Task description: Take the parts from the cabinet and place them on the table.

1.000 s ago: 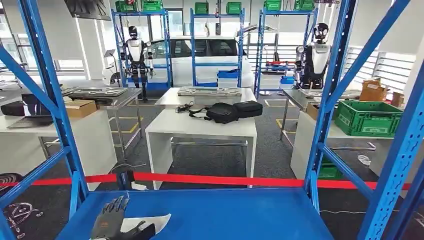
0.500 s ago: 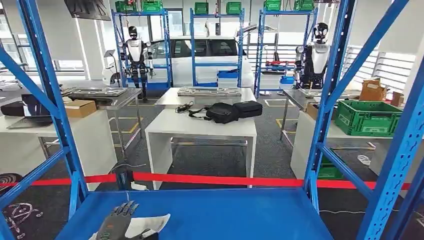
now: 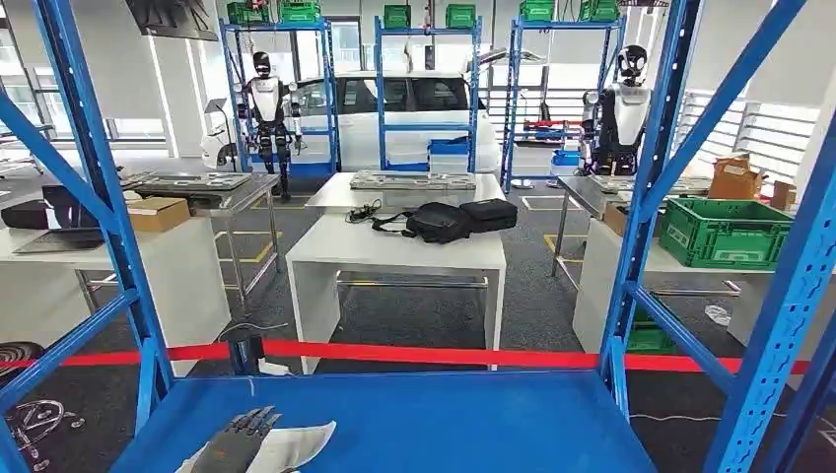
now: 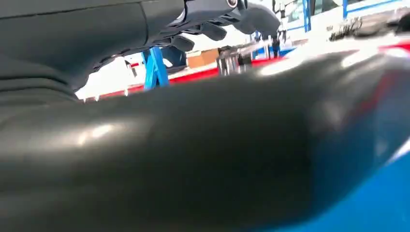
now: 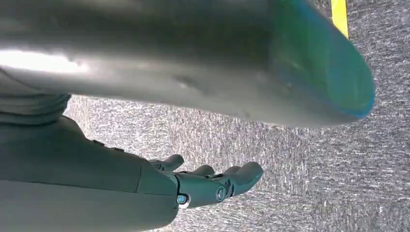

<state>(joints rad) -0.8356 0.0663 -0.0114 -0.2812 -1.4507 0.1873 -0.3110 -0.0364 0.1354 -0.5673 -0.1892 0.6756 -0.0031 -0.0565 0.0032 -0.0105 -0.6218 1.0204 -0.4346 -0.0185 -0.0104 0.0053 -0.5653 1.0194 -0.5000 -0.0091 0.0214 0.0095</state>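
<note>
Down at the near left corner of the blue shelf (image 3: 424,419) of the cabinet, my left hand (image 3: 237,443) hovers above the white part (image 3: 296,441), fingers (image 3: 258,422) stretched out straight and close together, pointing toward the far edge. It neither presses on the part nor grips it; nothing is closed around the sheet. The part itself sits near the shelf's front edge, its pointed tip reaching out to the right of my hand. My right hand (image 5: 212,183) hangs over grey carpet (image 5: 314,183), fingers loosely apart and holding nothing. Beyond the shelf stands a white surface (image 3: 394,251) carrying a black bag (image 3: 444,221).
</note>
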